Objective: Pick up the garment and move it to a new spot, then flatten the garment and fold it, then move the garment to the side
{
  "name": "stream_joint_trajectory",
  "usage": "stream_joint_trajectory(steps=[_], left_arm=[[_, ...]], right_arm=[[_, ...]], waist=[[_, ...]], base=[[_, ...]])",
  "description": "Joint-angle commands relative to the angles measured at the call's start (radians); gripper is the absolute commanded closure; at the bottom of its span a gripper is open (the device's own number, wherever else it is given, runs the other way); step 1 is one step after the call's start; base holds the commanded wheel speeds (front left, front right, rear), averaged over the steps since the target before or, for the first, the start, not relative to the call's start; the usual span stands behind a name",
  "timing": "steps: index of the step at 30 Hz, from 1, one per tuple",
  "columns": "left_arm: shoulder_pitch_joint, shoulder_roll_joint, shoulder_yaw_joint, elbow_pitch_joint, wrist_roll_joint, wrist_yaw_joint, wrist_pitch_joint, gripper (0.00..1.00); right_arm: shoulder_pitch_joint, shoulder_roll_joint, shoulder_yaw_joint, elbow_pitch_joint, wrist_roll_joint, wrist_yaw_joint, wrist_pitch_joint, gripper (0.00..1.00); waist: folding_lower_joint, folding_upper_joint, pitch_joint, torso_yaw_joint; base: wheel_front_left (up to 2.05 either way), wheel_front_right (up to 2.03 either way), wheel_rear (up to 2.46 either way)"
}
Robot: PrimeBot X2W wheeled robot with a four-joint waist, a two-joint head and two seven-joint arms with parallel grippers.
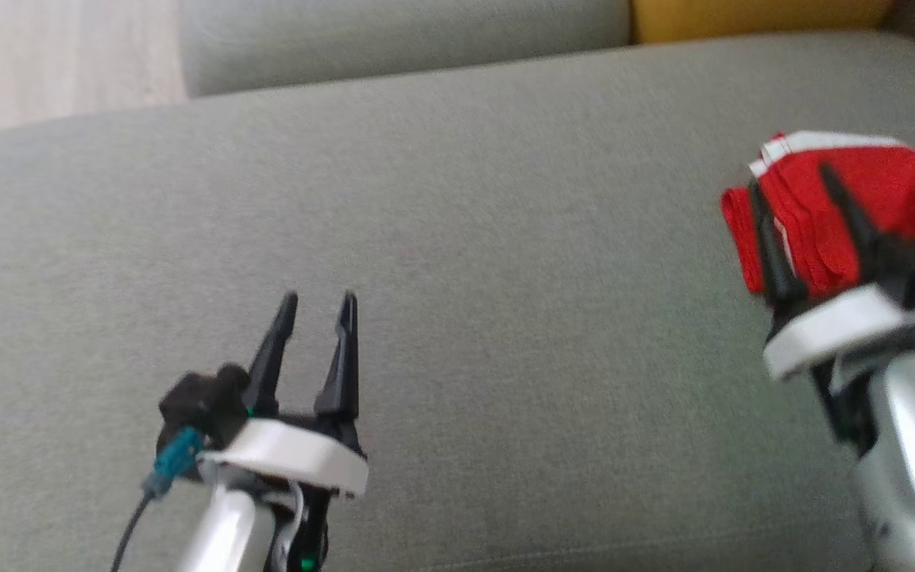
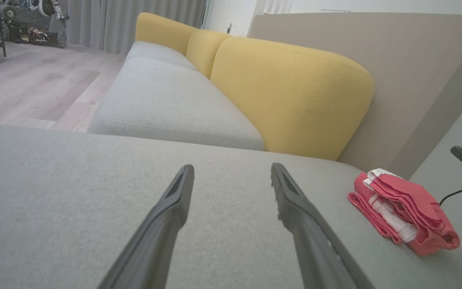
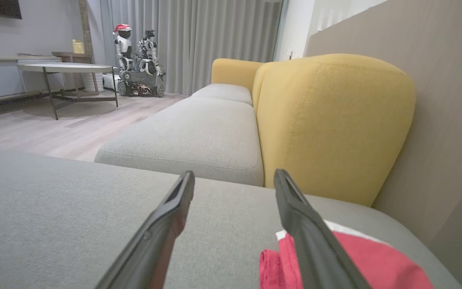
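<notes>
Head view, left gripper (image 1: 318, 298): fingers spread, nothing between them; bare grey seat cushion (image 1: 505, 238) ahead and on both sides.
Head view, right gripper (image 1: 789, 179): fingers spread, crossing the near-left part of the folded red-and-white garment (image 1: 894, 191); contact unclear.
Left wrist view: garment well right of the fingers, by the seat's back corner; yellow backrest (image 2: 295, 92) beyond the tips.
Right wrist view: garment behind the right-hand finger; open seat left of both fingers; far seat edge past the tips.

Soft, even daylight with only faint shadows lights every view, the head view smeared by motion blur, worst at the garment (image 1: 894, 191) and right tool (image 1: 788, 176), the sharper wrist views bowing at their edges.
</notes>
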Motion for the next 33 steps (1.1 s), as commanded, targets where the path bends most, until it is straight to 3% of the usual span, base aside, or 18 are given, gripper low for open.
stream_joint_trajectory(steps=[1, 10, 18, 33], left_arm=[[-0.004, 0.003, 0.028, -0.013, -0.012, 0.002, -0.005, 0.0], [0.062, 0.003, 0.054, 0.024, -0.043, -0.021, -0.005, 0.0], [0.104, 0.003, 0.095, -0.01, -0.01, -0.062, -0.005, 0.0], [0.108, 0.003, 0.113, -0.077, 0.064, 0.036, -0.005, 0.0]], right_arm=[[0.018, 0.016, -0.008, -0.044, -0.024, -0.001, -0.023, 0.0], [0.221, 0.177, -0.119, -0.089, -0.157, -0.001, -0.107, 0.0], [0.301, 0.217, -0.122, -0.091, -0.223, -0.001, -0.135, 0.0], [0.295, 0.22, -0.114, -0.065, -0.22, -0.001, -0.15, 0.0]], waist=[[0.0001, -0.0001, -0.041, 0.035], [0.0001, -0.0001, -0.095, 0.055], [0.0001, -0.0001, -0.096, 0.058], [0.0001, -0.0001, -0.092, 0.056]], base=[[0.0, 0.0, 0.0], [0.0, 0.0, 0.0], [0.0, 0.0, 0.0], [0.0, 0.0, 0.0]])
